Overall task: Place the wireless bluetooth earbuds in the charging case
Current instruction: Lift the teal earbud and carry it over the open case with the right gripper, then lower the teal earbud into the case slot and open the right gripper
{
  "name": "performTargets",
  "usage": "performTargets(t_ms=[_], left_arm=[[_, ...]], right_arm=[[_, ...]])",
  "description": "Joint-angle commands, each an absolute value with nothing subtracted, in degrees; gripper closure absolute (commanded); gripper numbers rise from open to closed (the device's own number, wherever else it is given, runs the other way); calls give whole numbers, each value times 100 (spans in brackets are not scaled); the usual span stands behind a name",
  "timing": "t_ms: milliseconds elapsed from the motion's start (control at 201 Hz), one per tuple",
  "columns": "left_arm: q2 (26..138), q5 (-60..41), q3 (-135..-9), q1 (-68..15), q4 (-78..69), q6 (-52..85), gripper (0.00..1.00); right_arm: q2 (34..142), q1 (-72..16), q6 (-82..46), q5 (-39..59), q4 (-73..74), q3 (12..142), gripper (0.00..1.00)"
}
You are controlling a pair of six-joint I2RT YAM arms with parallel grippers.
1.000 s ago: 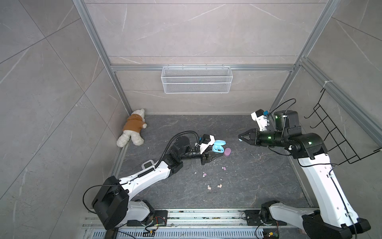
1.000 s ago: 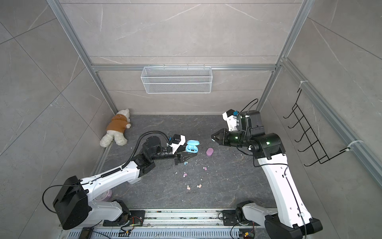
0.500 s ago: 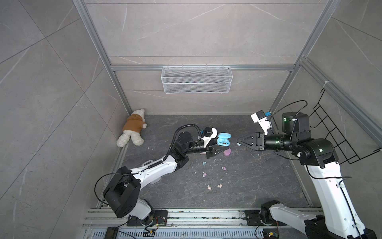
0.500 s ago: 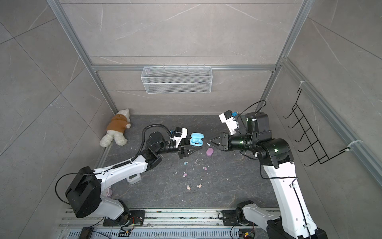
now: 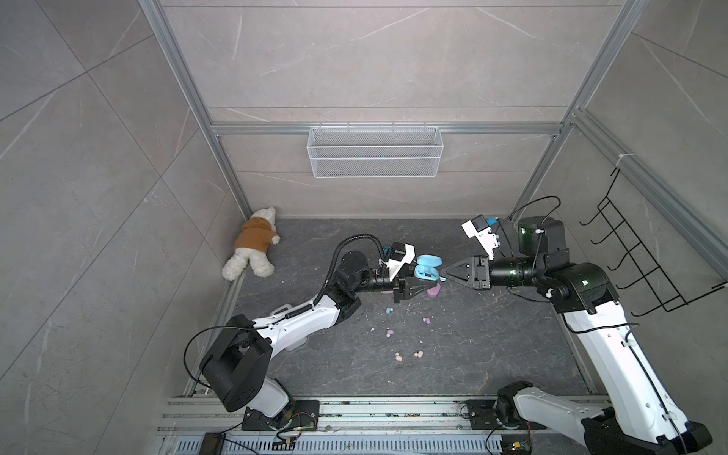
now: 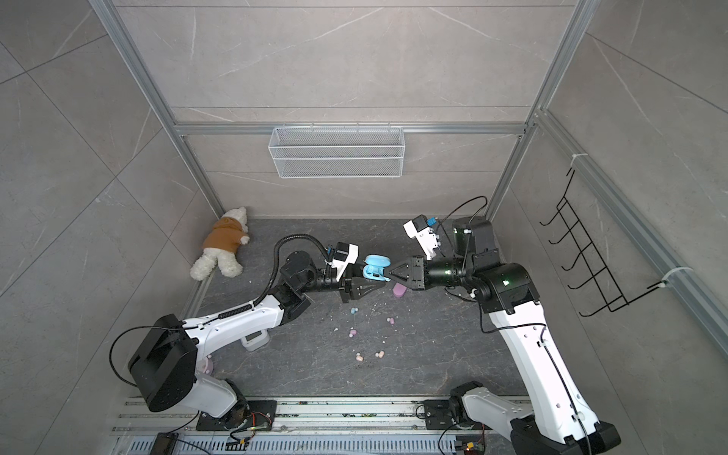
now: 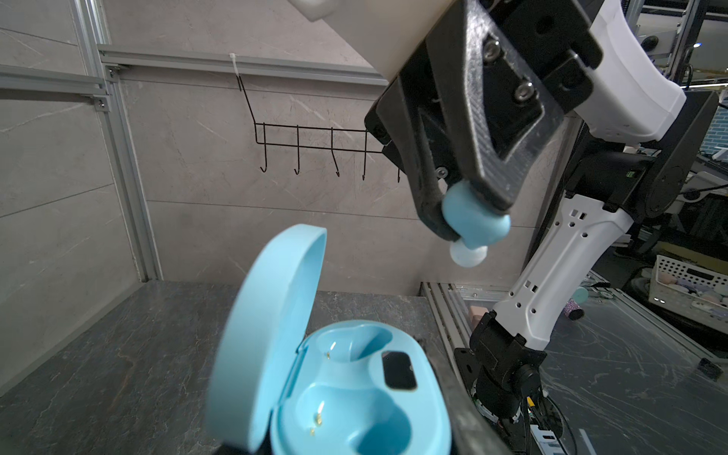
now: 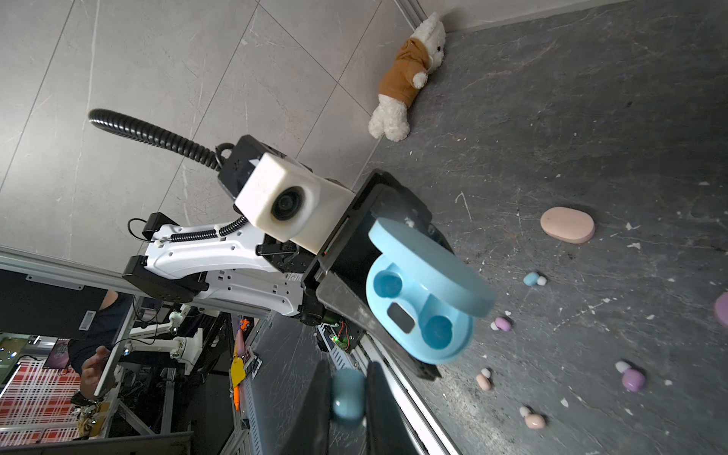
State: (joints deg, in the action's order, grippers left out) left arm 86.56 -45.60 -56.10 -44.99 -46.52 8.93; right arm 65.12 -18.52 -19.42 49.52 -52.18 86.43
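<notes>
Two empty wells [image 7: 352, 342] show in the open blue charging case [image 7: 346, 394], clamped in the left jaws. The right jaws pinch a light blue earbud [image 7: 474, 220] just apart from the case, at its 3 o'clock in both top views. Line the bud's white tip up with a well, ease it in slowly, and release only once it seats. Five earbuds [image 5: 389, 311] lie on the bench [image 5: 472, 354] at 6 o'clock.

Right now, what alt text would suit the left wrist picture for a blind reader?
An open light blue charging case, both wells empty, fills the foreground. Above it, the right arm's black fingers pinch a white-tipped light blue earbud. Behind: a grey wall with a black hook rack.
</notes>
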Motion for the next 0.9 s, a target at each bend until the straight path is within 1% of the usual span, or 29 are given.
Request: performTargets(t_ms=[0,373,891], left_arm=[[8490,-4696,-5794,-4500,-4872,867,86],[8432,-4806,-5826,-4606,-4783,884,86],[8235,-4742,-5765,-4668,-4666,687,86]], right_arm=[[6556,-1940,-1800,4788,-5028,8589,89],[6698,-2198,-1591,4015,-5229,8613,89],[6759,-2488,-1477,3514,-5519,8718,89]])
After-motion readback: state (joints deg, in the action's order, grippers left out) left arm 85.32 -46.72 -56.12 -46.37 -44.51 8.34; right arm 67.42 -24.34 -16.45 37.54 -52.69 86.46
